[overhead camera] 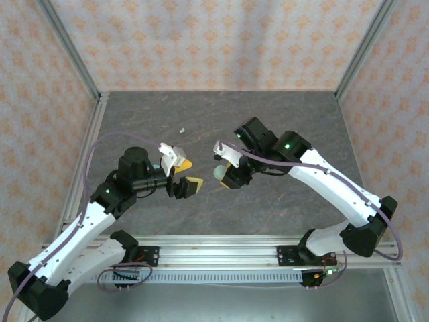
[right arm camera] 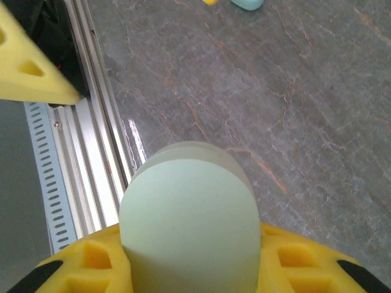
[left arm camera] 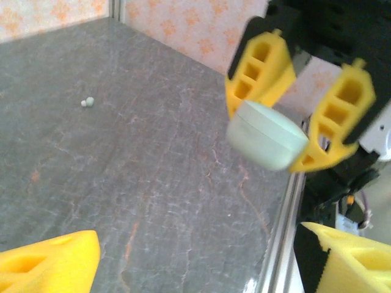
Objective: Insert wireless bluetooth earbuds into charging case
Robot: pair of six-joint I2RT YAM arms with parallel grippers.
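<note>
The charging case [left arm camera: 267,135] looks shut, contents hidden; a pale blue object [right arm camera: 247,3] is cut off at the right wrist view's top edge. The right gripper [overhead camera: 226,178] clamps the case, long axis slanting across its fingers; the left gripper [left arm camera: 198,244] gapes wide, empty; two earbuds [left arm camera: 87,102] lie together on the table [left arm camera: 153,183], well clear of both, heading unreadable.

Dark grey veined table [overhead camera: 268,114], two tiny whitish-green earbuds [left arm camera: 90,101] lying together toward its far side

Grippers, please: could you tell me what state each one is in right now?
Left gripper: jaws open, holding nothing.
Right gripper: jaws closed on the pale green case.
</note>
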